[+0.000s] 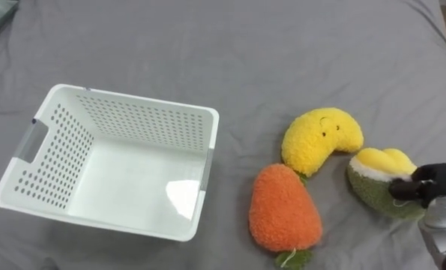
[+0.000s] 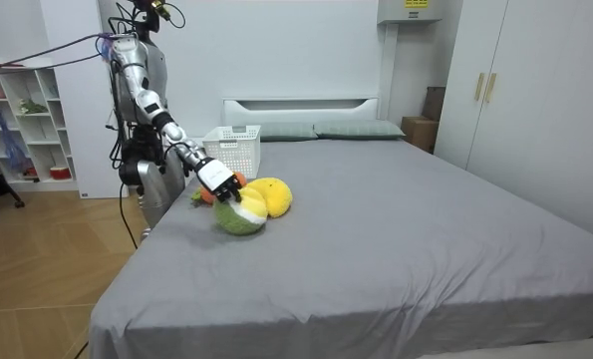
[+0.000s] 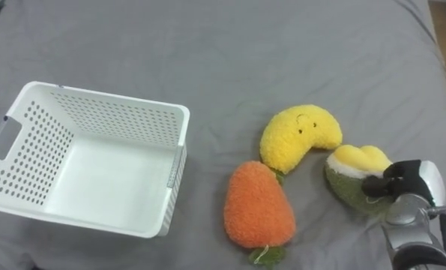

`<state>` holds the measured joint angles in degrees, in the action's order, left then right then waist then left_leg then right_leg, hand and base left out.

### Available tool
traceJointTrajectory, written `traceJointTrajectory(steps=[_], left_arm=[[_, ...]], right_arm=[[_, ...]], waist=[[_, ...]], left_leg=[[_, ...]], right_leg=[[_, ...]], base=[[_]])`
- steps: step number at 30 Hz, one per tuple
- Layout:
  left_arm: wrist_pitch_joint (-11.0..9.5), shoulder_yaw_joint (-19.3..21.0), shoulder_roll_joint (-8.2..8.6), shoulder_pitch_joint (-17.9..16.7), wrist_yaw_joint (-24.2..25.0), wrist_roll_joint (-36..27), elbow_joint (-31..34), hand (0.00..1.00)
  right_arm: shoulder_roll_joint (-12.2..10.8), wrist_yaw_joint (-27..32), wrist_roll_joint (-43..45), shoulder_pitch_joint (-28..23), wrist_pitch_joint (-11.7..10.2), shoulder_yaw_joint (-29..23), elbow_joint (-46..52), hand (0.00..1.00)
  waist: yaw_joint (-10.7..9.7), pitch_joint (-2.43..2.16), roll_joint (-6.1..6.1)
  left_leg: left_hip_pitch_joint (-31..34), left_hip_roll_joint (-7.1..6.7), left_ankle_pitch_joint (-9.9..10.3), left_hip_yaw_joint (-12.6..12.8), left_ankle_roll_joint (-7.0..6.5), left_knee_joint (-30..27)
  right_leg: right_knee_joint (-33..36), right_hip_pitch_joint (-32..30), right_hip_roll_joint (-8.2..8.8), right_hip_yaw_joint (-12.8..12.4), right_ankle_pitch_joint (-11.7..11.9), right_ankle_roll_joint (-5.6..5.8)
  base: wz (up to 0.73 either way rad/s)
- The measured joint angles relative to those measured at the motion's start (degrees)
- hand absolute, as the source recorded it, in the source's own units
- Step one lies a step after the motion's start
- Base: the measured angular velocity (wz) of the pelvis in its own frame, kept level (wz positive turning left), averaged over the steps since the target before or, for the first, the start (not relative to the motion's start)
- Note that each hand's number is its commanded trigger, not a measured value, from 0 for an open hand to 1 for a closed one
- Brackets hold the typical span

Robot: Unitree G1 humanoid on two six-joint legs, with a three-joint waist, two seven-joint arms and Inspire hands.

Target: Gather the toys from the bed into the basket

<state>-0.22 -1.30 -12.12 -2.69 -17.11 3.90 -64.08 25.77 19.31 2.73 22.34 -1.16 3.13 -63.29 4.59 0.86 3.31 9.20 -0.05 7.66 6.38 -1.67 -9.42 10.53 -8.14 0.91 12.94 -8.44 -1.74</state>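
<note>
Bed (image 1: 282, 60): grey sheet; basket (image 1: 133, 100) empty.
Right hand (image 1: 432, 184): fingers curled on green plush (image 1: 372, 191) rim.
Handling: soft, light, squashy; pinch deep at edge.

Both eye views are looking steeply down from close above the basket (image 1: 144, 124); room view is facing that basket from well off, sharing it and the bed (image 1: 282, 52) around it.
</note>
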Motion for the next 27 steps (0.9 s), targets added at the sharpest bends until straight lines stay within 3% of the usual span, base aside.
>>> traceJointTrajectory(steps=[3,15,18,27], left_arm=[[-0.01,0.07,-0.16,-0.29,-0.15,0.02,0.17,0.0],[0.63,2.35,-0.26,-4.23,-1.59,-1.23,2.13,0.0],[0.91,3.5,0.13,-4.54,-2.48,-1.24,1.88,0.0],[2.02,5.62,0.42,-5.35,-2.65,0.19,1.63,0.0]], right_arm=[[-0.01,-0.04,0.32,-0.12,0.02,-0.01,4.97,1.0],[-0.01,-1.6,4.68,-8.52,1.32,-0.16,40.8,1.0],[-0.01,-1.96,4.55,-9.04,1.72,-0.17,43.25,1.0],[0.0,-2.39,5.65,-8.69,3.77,-3.0,48.62,1.0]], waist=[[-0.46,0.13,0.74],[-2.0,-0.29,2.76],[-2.25,-0.47,3.32],[-2.09,-0.94,3.12]], left_leg=[[-0.07,-0.03,-0.06,0.07,-0.01,-0.07],[-5.53,-0.18,-0.05,1.74,-0.02,1.11],[-7.1,-0.16,-0.02,1.93,-0.03,1.19],[-9.7,0.16,0.12,2.46,-0.07,1.95]], right_leg=[[0.0,0.02,0.03,-0.23,-0.03,0.0],[-1.0,4.86,-0.03,-2.03,-0.08,0.07],[-1.34,6.57,-0.04,-2.06,-0.11,0.12],[-0.84,8.18,-0.41,-2.83,0.04,-0.08]], base=[[0.0],[-0.06],[0.0],[-0.06]])
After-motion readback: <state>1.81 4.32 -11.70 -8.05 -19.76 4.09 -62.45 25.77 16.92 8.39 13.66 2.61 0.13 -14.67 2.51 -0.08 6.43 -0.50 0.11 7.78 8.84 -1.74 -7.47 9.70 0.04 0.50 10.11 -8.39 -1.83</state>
